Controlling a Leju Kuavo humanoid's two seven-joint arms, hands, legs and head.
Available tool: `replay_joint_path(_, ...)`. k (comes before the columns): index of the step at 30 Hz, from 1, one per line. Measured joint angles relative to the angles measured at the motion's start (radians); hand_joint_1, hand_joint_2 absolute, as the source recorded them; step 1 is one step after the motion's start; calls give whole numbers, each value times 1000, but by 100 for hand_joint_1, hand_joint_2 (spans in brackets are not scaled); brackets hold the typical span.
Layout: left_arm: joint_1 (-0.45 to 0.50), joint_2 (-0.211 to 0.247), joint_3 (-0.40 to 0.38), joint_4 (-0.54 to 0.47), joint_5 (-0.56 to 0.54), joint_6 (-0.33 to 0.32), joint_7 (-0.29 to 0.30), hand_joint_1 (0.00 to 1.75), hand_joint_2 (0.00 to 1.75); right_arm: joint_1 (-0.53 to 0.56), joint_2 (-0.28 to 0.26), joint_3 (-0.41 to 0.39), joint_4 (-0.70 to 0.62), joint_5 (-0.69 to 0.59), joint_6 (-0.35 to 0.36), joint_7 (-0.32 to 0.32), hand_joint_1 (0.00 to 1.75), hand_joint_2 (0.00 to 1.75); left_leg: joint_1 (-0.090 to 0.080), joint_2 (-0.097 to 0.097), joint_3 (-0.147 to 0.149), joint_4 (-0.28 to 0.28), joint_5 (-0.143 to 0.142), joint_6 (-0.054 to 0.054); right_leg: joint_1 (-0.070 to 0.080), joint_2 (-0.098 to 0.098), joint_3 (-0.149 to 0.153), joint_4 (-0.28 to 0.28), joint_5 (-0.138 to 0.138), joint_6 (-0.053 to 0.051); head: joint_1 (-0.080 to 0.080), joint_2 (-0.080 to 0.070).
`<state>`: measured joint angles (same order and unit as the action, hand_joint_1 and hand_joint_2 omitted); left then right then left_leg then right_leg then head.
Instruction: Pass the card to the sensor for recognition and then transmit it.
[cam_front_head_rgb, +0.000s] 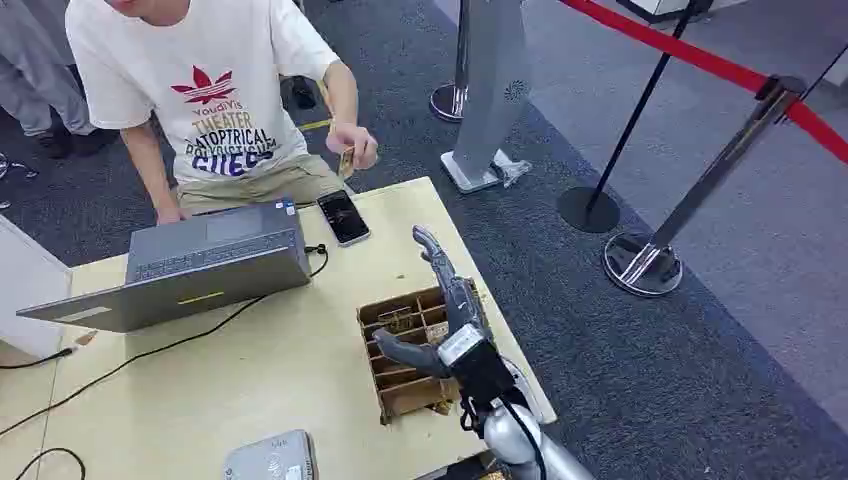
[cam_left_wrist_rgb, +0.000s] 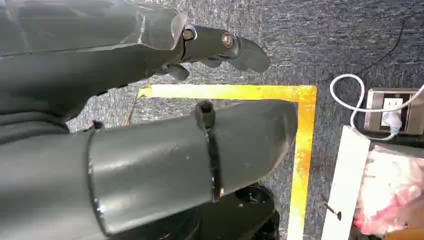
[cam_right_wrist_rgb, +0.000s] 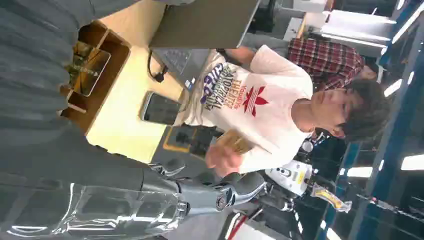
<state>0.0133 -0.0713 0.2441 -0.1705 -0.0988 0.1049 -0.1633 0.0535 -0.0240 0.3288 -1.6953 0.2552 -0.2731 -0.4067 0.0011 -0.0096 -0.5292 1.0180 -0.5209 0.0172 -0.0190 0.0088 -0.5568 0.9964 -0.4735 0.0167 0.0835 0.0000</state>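
Laptop: far left of table, lid open toward the person working at it.
Phone: flat by the far edge, beside the laptop.
Card: in the person's hand beyond the far edge, apparently just received.
Slotted box: near right, holding spare cards.
Right hand: raised above the box, fingers spread, empty, reaching toward the person.
Left hand: hanging over carpet, fingers loosely extended, holding nothing.
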Motion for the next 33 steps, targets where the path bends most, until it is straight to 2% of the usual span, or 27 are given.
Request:
replay_joint_path(7, 0, 0, 0, 0, 0, 0, -6, 0, 0, -2, 0, 14, -9, 71, -41, 1, 0, 175, 0, 0, 0, 0, 0, 0, 0, 0, 0, 0, 0, 0, 0, 0)
replay_joint_path(15, -2, -1, 0, 0, -2, 0, -8, 0, 0, -64, 0, 50, 5, 342, -207, -6, 0, 175, 0, 0, 0, 0, 0, 0, 0, 0, 0, 0, 0, 0, 0, 0)
replay_joint_path(27, -2, -1, 0, 0, -2, 1, -7, 0, 0, -103, 0, 73, 37, 367, -230, -6, 0, 175, 0, 0, 0, 0, 0, 0, 0, 0, 0, 0, 0, 0, 0, 0)
replay_joint_path(33, -5, -2, 0, 0, 0, 16, -6, 0, 0, -213, 0, 108, 125, 547, -398, 3, 0, 175, 0, 2, 0, 0, 1, 0, 0, 1, 0, 0, 0, 0, 0, 0)
